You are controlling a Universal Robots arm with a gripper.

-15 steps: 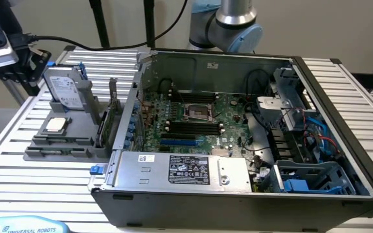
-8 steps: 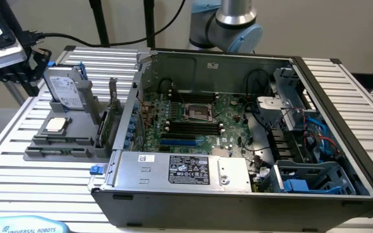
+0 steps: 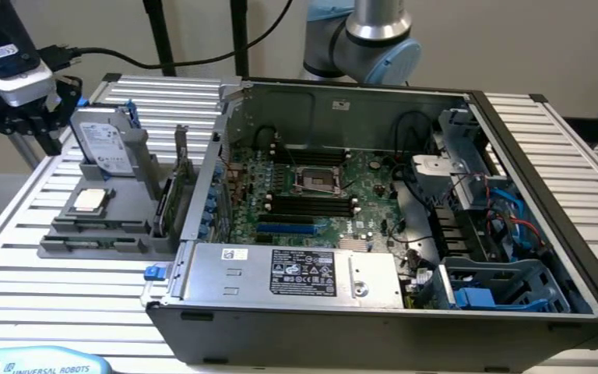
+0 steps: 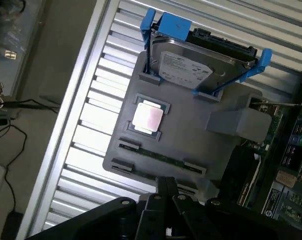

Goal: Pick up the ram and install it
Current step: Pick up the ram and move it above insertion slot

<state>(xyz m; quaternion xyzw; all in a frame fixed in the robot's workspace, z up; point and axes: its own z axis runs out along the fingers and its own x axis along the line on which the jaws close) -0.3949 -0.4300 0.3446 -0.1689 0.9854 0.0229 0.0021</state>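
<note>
The ram (image 4: 158, 156) is a thin green stick standing on edge in a slot of the grey holder (image 4: 210, 150), just below the CPU (image 4: 149, 118). My gripper (image 4: 165, 184) hovers above the holder's near edge, a short way from the ram and not touching it. Its fingers are pressed together with nothing between them. In the exterior view the gripper (image 3: 31, 117) hangs high at the far left, above and behind the holder (image 3: 96, 234). The motherboard's long black memory slots (image 3: 304, 205) lie inside the open computer case (image 3: 382, 312).
A hard drive (image 4: 190, 67) in a blue bracket stands on the holder, and an expansion card (image 3: 180, 195) stands upright between holder and case. The case wall (image 3: 216, 171) rises beside the holder. The slatted metal table (image 3: 60, 296) extends around them.
</note>
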